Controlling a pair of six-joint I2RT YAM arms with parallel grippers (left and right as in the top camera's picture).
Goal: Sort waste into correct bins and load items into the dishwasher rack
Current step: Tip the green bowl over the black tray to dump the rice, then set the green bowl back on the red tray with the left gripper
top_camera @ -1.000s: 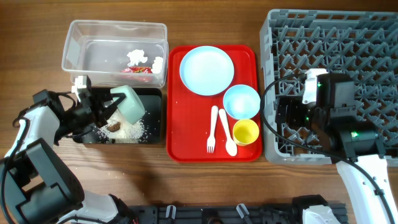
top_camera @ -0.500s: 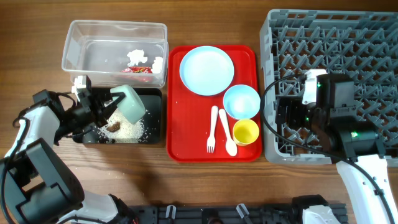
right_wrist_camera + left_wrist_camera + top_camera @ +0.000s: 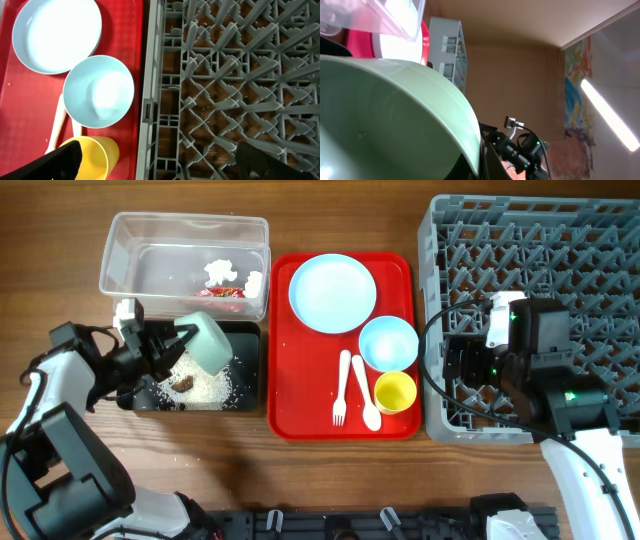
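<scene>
- Left gripper [image 3: 172,346] is clamped on the rim of one pale green bowl [image 3: 208,343], which is tipped sideways over the black tray [image 3: 248,380] of rice crumbs [image 3: 208,388].
- One plate [image 3: 332,292], blue bowl [image 3: 388,342], yellow cup [image 3: 395,392], fork [image 3: 341,387] and spoon [image 3: 366,395] lie on the red tray [image 3: 300,380].
- Right gripper [image 3: 157,147] hangs spread wide and empty over the grey rack [image 3: 560,240].

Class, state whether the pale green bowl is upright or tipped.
Tipped: the left hand holds the pale green bowl on its side above the black tray, opening facing the hand.
</scene>
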